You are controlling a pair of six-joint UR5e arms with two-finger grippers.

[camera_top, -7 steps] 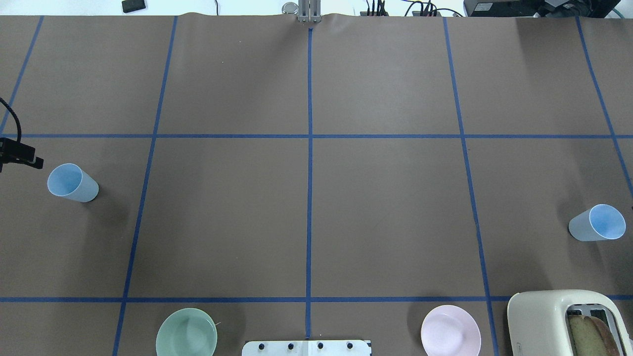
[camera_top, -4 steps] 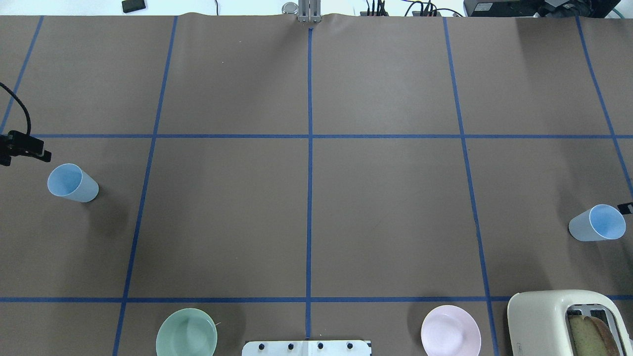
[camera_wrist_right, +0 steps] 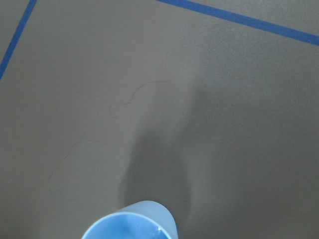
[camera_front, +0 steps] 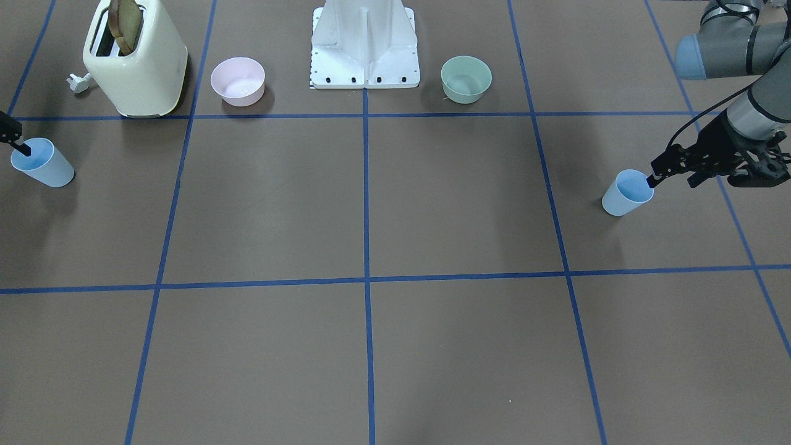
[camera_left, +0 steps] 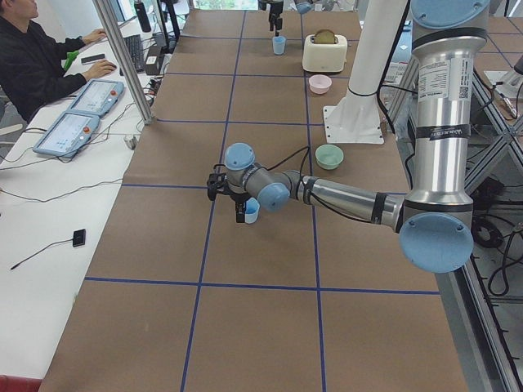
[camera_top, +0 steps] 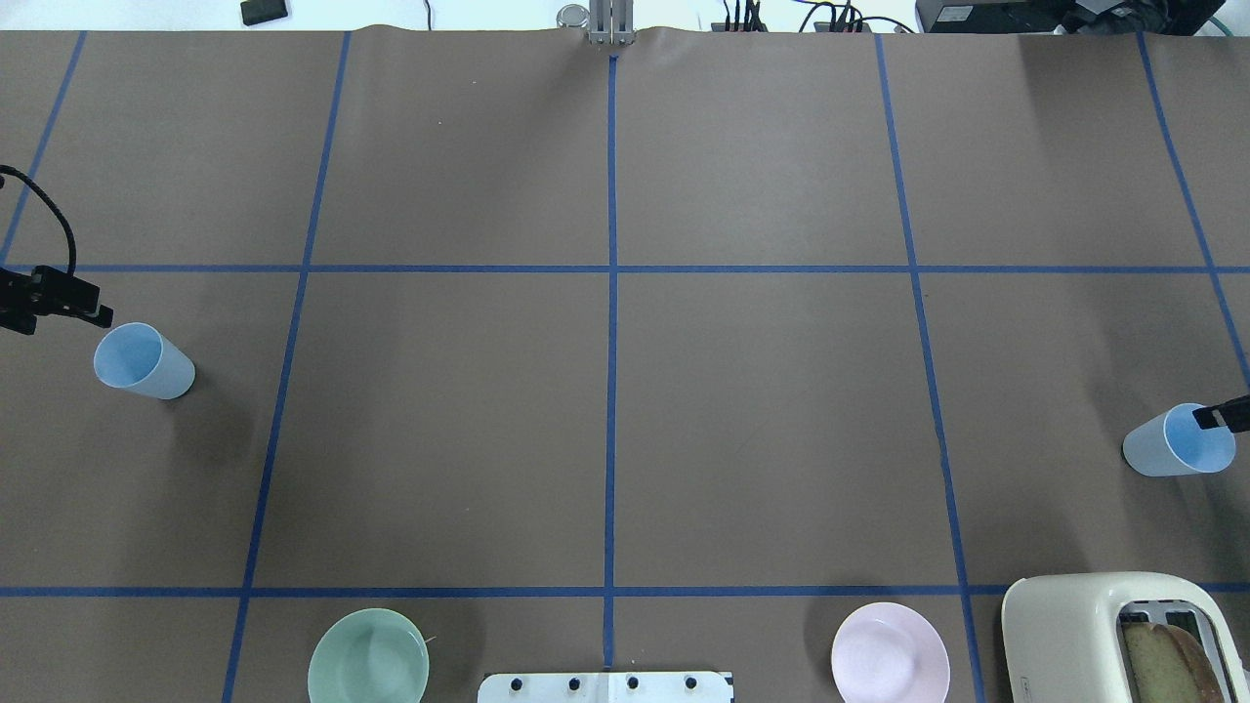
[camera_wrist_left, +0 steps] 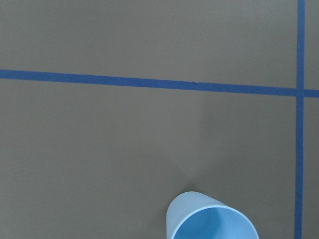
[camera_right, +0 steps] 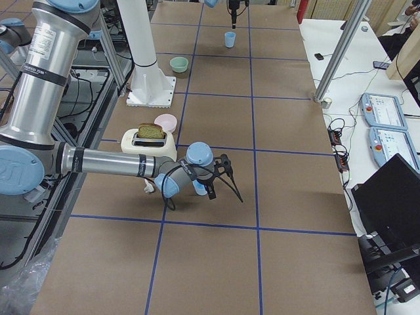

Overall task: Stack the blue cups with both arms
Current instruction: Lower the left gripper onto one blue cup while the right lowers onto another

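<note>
Two pale-blue cups stand upright at opposite ends of the table. The left cup (camera_top: 144, 361) also shows in the front view (camera_front: 627, 193) and the left wrist view (camera_wrist_left: 212, 221). My left gripper (camera_front: 670, 181) is open, with one fingertip (camera_front: 650, 181) over the cup's rim and the other outside it. The right cup (camera_top: 1177, 441) also shows in the front view (camera_front: 42, 162) and the right wrist view (camera_wrist_right: 130, 221). My right gripper (camera_right: 211, 190) is at that cup. Only one finger (camera_top: 1221, 417) shows over the cup's mouth, but the gripper is open.
A cream toaster (camera_top: 1104, 635) with bread stands near the right cup, by the robot. A pink bowl (camera_top: 890, 652) and a mint-green bowl (camera_top: 368, 656) flank the white base (camera_front: 364, 43). An operator (camera_left: 33, 49) sits at a side desk.
My left gripper has moved right, up to the left cup's rim. My right gripper's finger has come in from the view's right edge and now reaches over the right cup's mouth.
</note>
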